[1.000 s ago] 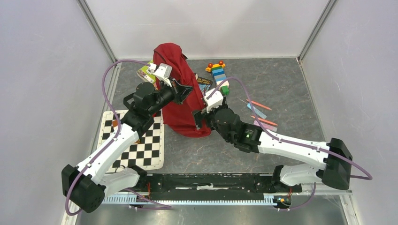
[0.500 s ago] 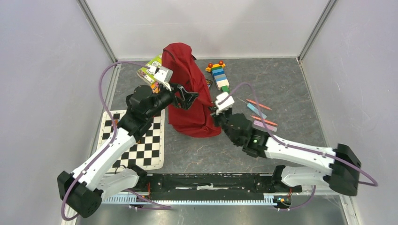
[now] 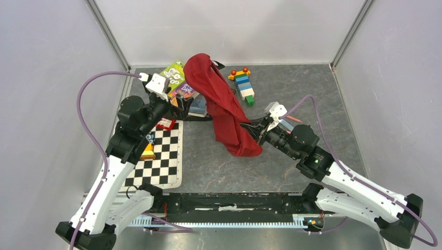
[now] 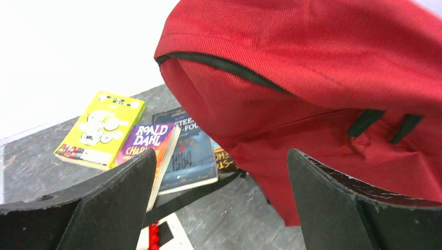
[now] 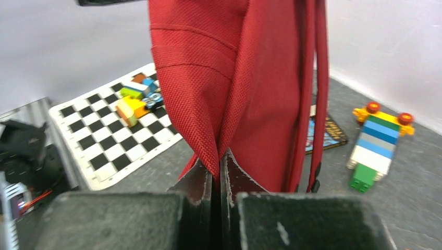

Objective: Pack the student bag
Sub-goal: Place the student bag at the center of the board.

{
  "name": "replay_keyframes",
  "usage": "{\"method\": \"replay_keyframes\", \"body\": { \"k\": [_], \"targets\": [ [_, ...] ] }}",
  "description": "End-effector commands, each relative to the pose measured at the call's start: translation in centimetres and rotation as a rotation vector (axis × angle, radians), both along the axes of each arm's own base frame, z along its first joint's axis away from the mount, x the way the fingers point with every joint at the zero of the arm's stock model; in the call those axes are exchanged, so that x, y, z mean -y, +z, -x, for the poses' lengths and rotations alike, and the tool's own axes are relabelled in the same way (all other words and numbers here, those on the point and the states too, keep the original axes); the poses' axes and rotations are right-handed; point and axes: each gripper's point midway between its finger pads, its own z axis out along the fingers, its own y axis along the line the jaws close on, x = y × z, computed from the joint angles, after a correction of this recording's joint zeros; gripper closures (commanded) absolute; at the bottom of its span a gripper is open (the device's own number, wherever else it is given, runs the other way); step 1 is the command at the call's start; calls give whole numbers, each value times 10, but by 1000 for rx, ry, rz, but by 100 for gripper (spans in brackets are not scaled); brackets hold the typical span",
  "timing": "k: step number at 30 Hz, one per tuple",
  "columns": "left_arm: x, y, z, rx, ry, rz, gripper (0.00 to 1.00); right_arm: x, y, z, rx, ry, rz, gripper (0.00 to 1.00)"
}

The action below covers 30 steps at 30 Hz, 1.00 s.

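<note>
The student bag (image 3: 223,101), dark red with black zippers and straps, slumps diagonally across the middle of the table. My right gripper (image 3: 257,130) is shut on a fold of red fabric at its lower right edge; in the right wrist view the bag (image 5: 229,67) rises from the pinched jaws of that gripper (image 5: 219,159). My left gripper (image 3: 183,108) stands open to the left of the bag, holding nothing. In the left wrist view the bag (image 4: 312,67) hangs above and beyond the spread gripper (image 4: 221,156), its black zipper line showing.
A yellow-green book (image 4: 101,127), a Roald Dahl book (image 4: 148,140) and a blue 1984 book (image 4: 190,156) lie left of the bag. A chessboard (image 3: 161,161) with small toy pieces (image 3: 148,152) sits front left. A toy block train (image 3: 243,86) lies at the back.
My left gripper opened, let go of the bag and drew back to the left. My right gripper shut on the bag's lower edge and pulled it right, uncovering the books.
</note>
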Motion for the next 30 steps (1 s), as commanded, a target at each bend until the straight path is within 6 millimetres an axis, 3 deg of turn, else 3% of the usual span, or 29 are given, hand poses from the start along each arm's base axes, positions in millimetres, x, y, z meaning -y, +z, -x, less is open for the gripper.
{"method": "replay_keyframes", "body": {
  "k": [1,3,7,11,15,21,23,26,27,28,30],
  "targets": [
    [-11,-12,3,9,-4,-162,0,-9,85,44,135,226,-171,100],
    [-11,-15,6,14,-11,-175,0,-11,90,50,131,260,-167,100],
    [-17,-1,18,90,-3,-170,0,-12,103,63,92,319,-140,100],
    [-26,11,34,160,6,-186,0,-17,104,80,14,409,-128,100],
    [-23,8,44,176,-36,-209,0,-20,94,96,-31,497,-119,100],
    [-17,4,44,171,-65,-196,3,-25,63,101,-119,535,-46,100],
    [-11,0,47,159,-104,-189,20,-25,58,100,-131,534,-39,100],
    [-3,-12,52,108,-153,-179,78,-25,48,88,-166,465,-37,100],
    [-2,-14,54,96,-162,-174,90,-24,45,81,-184,420,-37,100],
    [0,-16,56,84,-175,-168,98,-23,40,71,-211,365,-41,100],
    [3,-16,63,53,-201,-145,98,-20,26,54,-275,262,-40,100]
  ]
}}
